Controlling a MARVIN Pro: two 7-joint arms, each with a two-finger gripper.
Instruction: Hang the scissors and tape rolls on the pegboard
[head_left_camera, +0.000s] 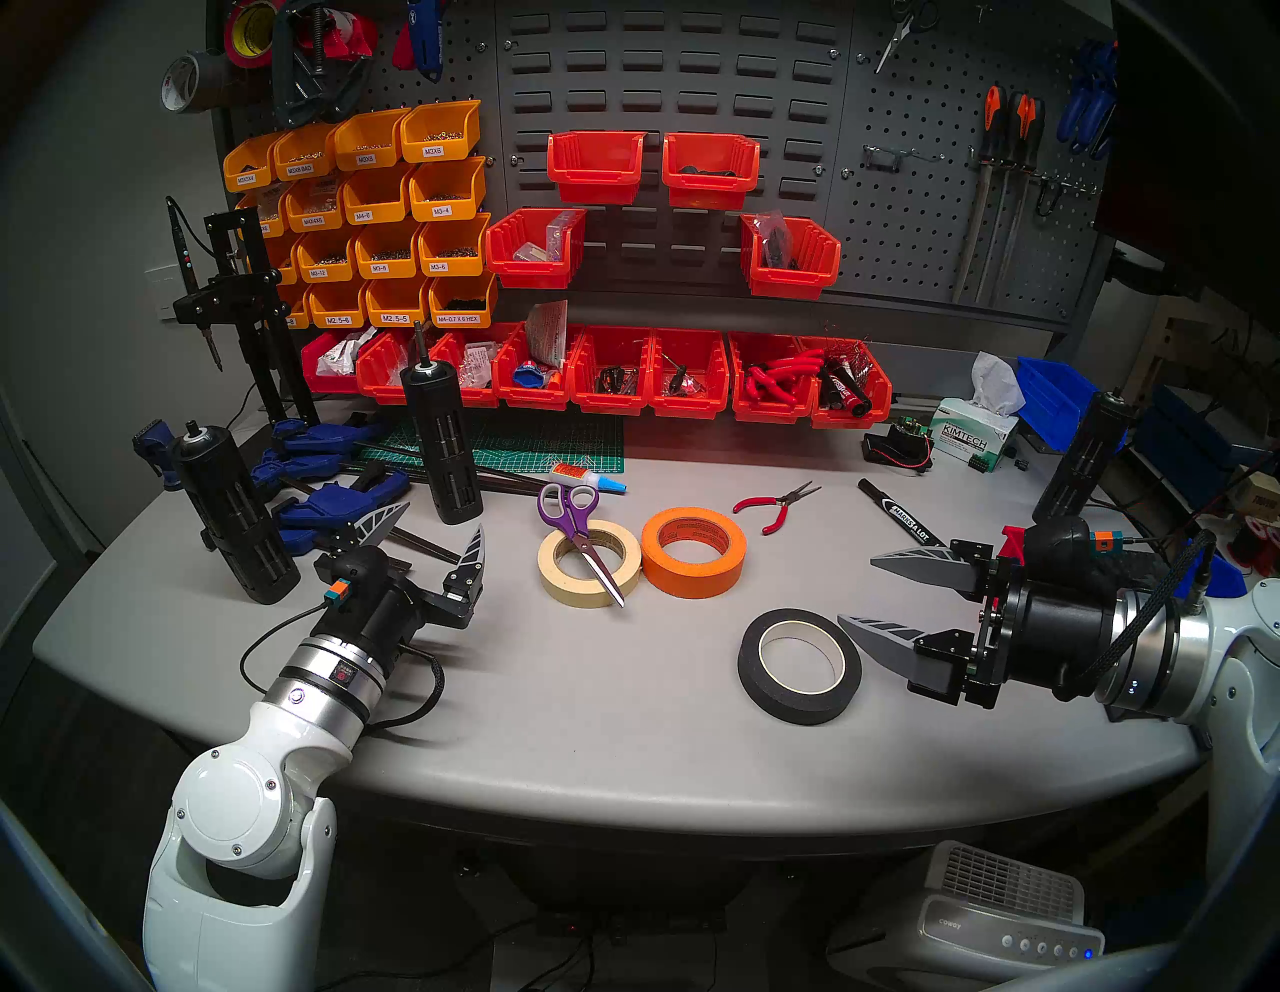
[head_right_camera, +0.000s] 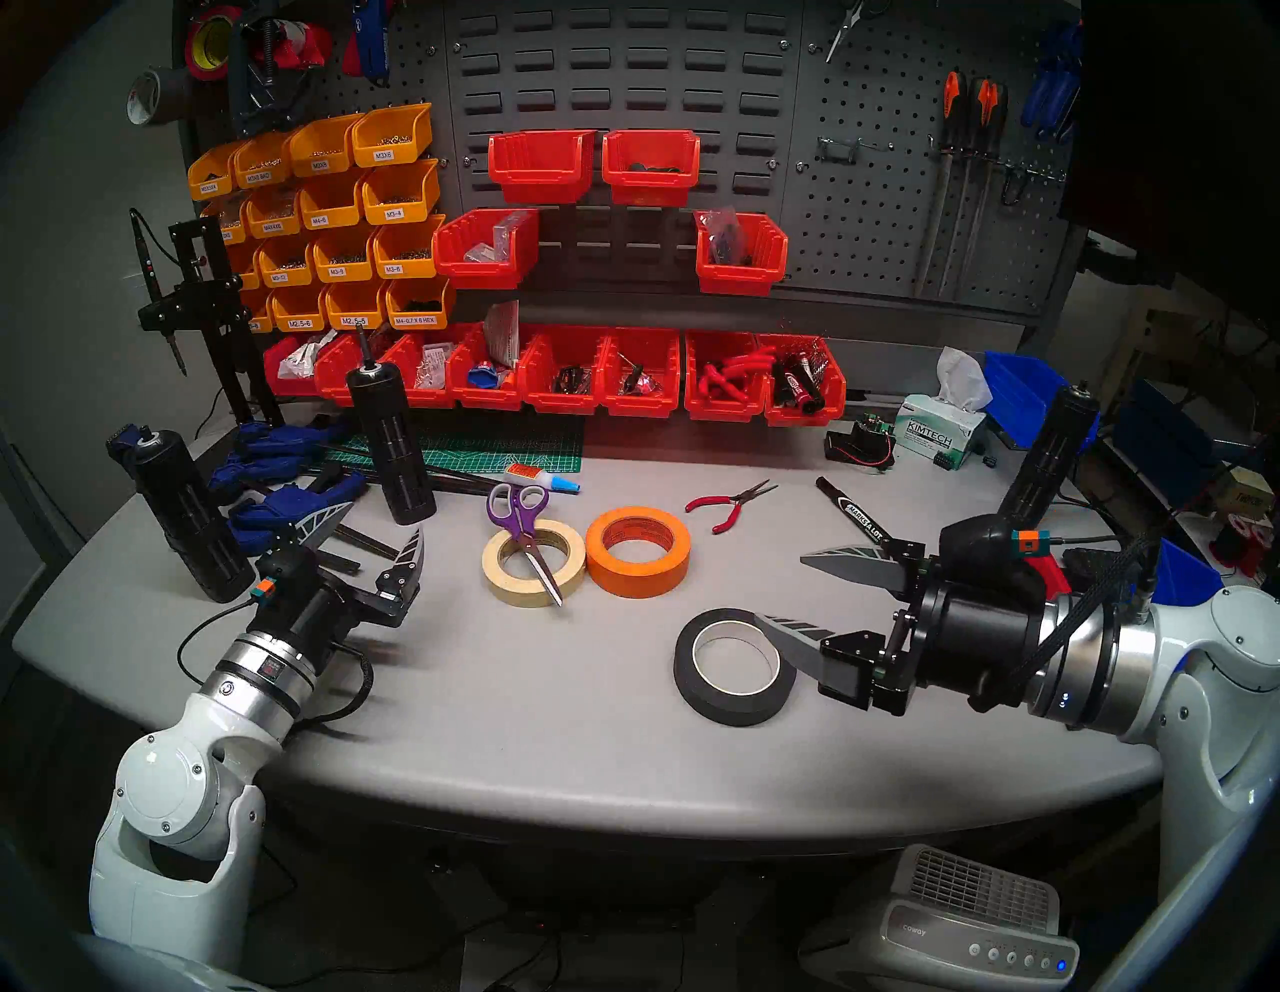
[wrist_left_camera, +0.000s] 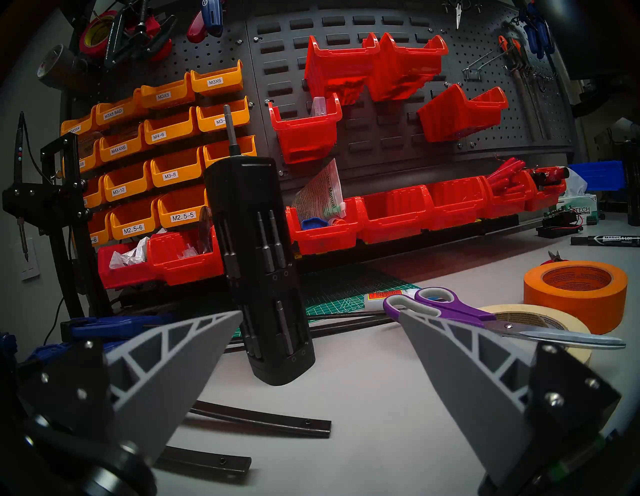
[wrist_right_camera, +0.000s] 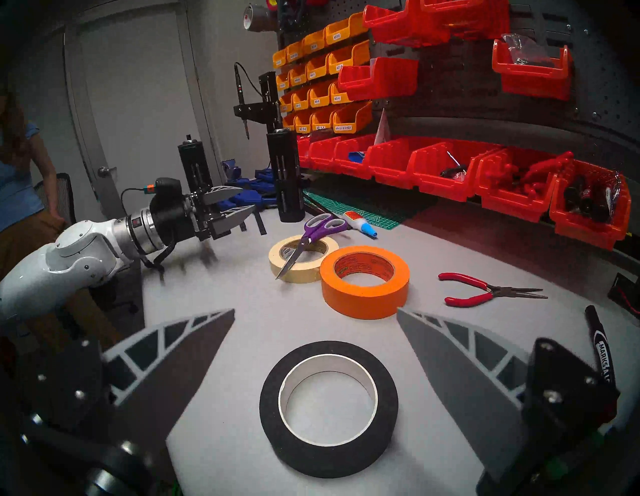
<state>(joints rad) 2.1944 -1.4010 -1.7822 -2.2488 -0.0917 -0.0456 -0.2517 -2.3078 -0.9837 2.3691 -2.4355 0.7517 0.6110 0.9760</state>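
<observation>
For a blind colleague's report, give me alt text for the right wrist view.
A black tape roll lies flat on the grey table between the open right end effector fingers. Beyond it: an orange roll and purple scissors resting across a beige roll.

Purple-handled scissors with silver blades (head_left_camera: 580, 542) lie across the flat beige masking-tape roll (head_left_camera: 589, 564), handles toward the wall. Bright orange tape roll (head_left_camera: 693, 552) sits touching it on the right. Black tape roll with white core (head_left_camera: 799, 665) lies nearer the grey table's front edge (head_left_camera: 623, 783), right of both. Dark grey perforated pegboard (head_left_camera: 921, 228) stands behind, far right.
</observation>
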